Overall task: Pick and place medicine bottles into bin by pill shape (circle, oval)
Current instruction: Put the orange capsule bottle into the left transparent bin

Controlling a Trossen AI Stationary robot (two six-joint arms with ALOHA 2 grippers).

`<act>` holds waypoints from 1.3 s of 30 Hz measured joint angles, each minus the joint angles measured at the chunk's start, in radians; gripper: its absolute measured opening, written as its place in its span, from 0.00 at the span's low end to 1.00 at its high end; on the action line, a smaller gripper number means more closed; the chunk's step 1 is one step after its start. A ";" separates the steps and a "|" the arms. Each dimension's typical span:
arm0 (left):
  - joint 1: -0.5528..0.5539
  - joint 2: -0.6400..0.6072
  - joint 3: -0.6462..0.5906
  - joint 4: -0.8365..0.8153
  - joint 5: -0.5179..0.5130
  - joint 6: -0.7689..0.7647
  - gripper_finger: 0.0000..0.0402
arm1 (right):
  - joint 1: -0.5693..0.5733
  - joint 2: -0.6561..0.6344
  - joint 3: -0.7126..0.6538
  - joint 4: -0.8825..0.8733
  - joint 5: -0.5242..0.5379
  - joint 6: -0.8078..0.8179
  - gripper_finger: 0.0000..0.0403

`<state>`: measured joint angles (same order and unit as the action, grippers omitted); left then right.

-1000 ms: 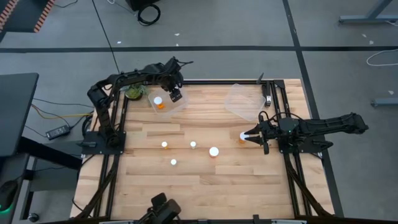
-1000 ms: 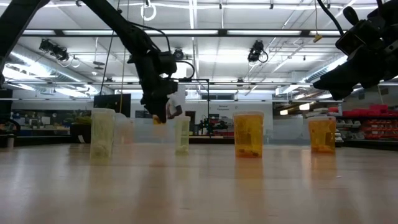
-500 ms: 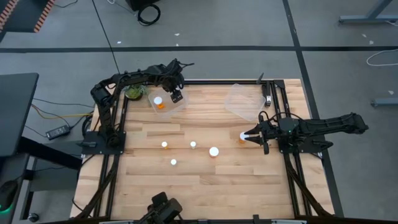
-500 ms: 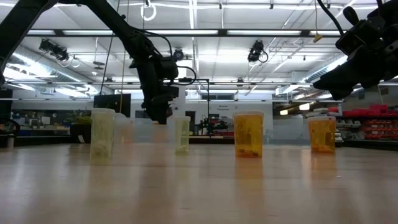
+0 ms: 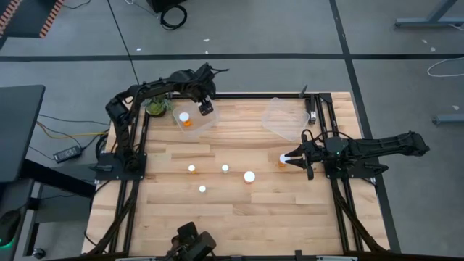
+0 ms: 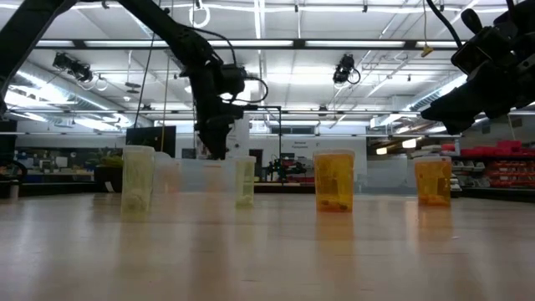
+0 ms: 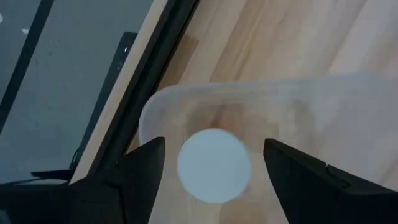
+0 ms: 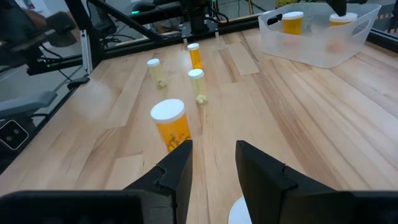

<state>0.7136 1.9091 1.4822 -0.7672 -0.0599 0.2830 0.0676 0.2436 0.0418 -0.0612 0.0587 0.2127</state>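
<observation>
The left gripper (image 5: 205,107) hangs over the far-left clear bin (image 5: 196,122), its fingers (image 7: 140,171) spread apart and holding nothing; in the left wrist view a white-capped medicine bottle (image 7: 214,165) sits upright inside that bin, directly below the gap between the fingers. From above, one bottle shows in the bin, with a white cap (image 5: 184,116) and an orange body. A second clear bin (image 5: 283,118) sits to the right of the first, near the table's far edge. On the wooden table (image 5: 239,217), in front of the left bin, four more bottles stand well apart: one (image 5: 192,169), another (image 5: 202,189) nearer the front edge, a small one (image 5: 225,168), and a wider-capped one (image 5: 249,176) (the largest cap of the loose ones). Farther right of these, the right gripper (image 5: 288,158) hovers above another bottle (image 5: 283,159), its fingers partly open and not touching it; only the white cap edge (image 8: 239,213) shows between the fingers (image 8: 177,171) in the right wrist view.
</observation>
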 joint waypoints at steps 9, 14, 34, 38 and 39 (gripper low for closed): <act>-0.067 -0.001 0.125 -0.096 0.020 0.027 0.71 | 0.000 0.000 0.000 0.000 0.000 0.000 0.32; -0.138 -0.002 0.158 -0.102 0.038 0.022 0.70 | 0.000 0.000 0.000 0.000 0.000 0.000 0.32; -0.466 0.002 0.157 -0.121 0.041 -0.111 0.67 | 0.000 0.000 0.000 0.000 0.000 0.000 0.32; -0.515 0.002 0.157 -0.120 0.040 -0.115 0.67 | 0.000 0.000 0.000 0.000 0.000 0.000 0.32; -0.527 0.002 0.157 -0.119 0.040 -0.115 0.67 | 0.000 0.000 0.000 0.000 0.000 0.000 0.32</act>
<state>0.1866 1.9114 1.6394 -0.8864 -0.0200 0.1677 0.0675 0.2436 0.0418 -0.0612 0.0586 0.2125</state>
